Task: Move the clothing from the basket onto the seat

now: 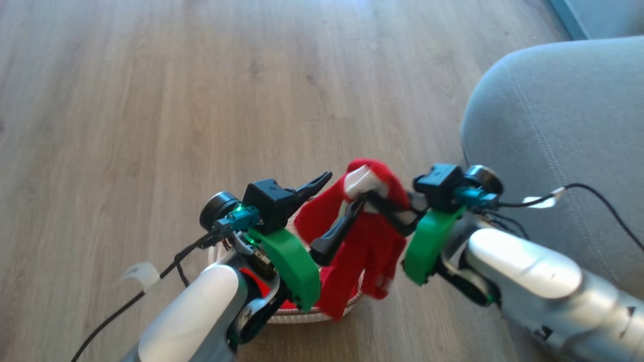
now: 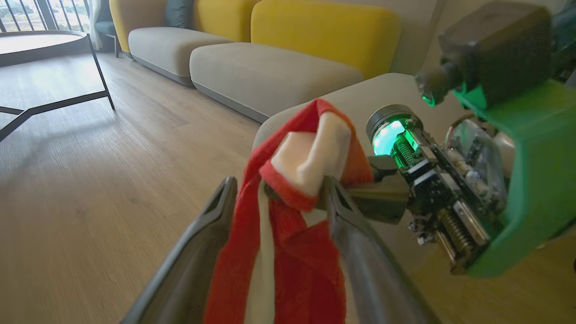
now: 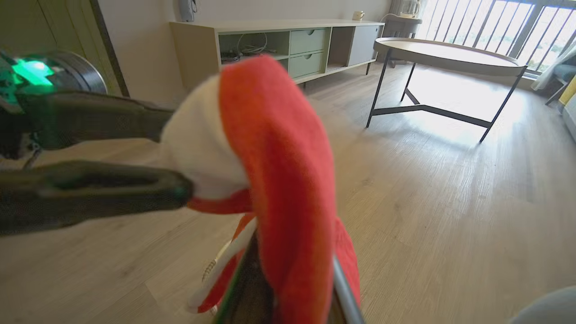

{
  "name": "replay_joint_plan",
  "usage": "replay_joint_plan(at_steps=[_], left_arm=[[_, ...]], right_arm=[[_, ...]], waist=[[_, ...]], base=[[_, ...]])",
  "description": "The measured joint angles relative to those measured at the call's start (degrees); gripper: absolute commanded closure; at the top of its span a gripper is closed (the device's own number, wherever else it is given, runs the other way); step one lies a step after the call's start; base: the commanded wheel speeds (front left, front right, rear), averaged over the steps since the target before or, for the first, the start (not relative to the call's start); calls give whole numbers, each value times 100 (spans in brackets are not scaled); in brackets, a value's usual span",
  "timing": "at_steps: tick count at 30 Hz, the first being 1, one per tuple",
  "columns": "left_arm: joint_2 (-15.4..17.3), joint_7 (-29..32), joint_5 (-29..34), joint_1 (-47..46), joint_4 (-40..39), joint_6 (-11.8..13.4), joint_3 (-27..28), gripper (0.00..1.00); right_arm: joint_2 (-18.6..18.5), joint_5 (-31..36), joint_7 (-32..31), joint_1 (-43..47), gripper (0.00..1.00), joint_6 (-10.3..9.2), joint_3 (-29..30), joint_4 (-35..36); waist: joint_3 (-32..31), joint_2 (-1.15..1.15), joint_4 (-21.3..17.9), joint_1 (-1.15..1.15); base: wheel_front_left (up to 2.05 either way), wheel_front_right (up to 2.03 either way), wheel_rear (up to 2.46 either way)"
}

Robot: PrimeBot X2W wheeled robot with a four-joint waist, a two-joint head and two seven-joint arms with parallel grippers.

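Note:
The clothing point(image 1: 362, 241), red with a white panel, hangs in the air above the basket point(image 1: 302, 317), whose rim peeks out under my left arm with more red fabric inside. My right gripper point(image 1: 371, 202) is shut on the top bunch of the clothing; in the left wrist view it point(image 2: 360, 180) pinches the fold from the right. My left gripper point(image 1: 343, 190) is open, its fingers point(image 2: 220, 202) spread on either side of the hanging cloth without pinching it. In the right wrist view the clothing point(image 3: 274, 148) drapes over my own fingers. The grey seat point(image 1: 553, 110) lies just to the right.
Wood floor point(image 1: 201, 100) spreads ahead and to the left. A round table point(image 3: 445, 54) on black legs and a low sideboard point(image 3: 279, 45) stand further off. Grey sofa cushions with yellow backs point(image 2: 270, 67) line the wall. Cables trail from both wrists.

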State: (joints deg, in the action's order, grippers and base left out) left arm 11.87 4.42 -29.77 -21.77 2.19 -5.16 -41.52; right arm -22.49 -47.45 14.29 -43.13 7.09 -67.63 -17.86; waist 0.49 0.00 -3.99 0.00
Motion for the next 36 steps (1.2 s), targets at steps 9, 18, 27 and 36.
replay_joint_plan(at_steps=[9,18,27,36], left_arm=[[5,-234,7,82,156,12,-52,0],[-46,-328,44,86,296,-37,-289,0],[-119,-409,43,92,353,-36,-399,0],[-114,-400,43,60,324,-35,-411,0]], right_arm=[[-510,153,0,319,100,0,846,249],[-843,310,1,596,100,0,1468,489],[-1089,361,-9,949,100,0,1960,673],[-1110,522,-15,1098,100,0,2544,833]], waist=[[100,0,-568,0],[200,0,-1262,0],[253,0,-1824,0],[563,0,-1912,0]], base=[[0,0,0],[0,0,0],[0,0,0],[0,0,0]])
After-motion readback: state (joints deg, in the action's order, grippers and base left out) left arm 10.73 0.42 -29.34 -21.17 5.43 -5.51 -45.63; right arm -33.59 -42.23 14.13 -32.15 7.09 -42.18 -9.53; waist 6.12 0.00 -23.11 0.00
